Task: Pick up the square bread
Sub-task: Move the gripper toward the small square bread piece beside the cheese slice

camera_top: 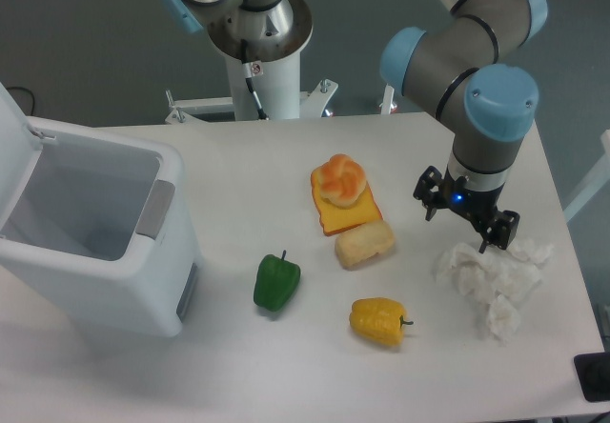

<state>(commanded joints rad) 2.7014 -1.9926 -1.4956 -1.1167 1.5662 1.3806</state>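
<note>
The pale cream-yellow blocky square bread (365, 244) lies on the white counter (238, 356), touching the near edge of a flat orange toast slice (348, 213) that carries a round knotted bun (341, 180). To its right the black two-finger claw (464, 227) hangs empty with fingers spread, beside crumpled white tissue (491, 275). A yellow pepper (379, 320) sits nearer, a green pepper (276, 282) to the left.

One fixed camera overlooks the table (286, 366) obliquely.
</note>
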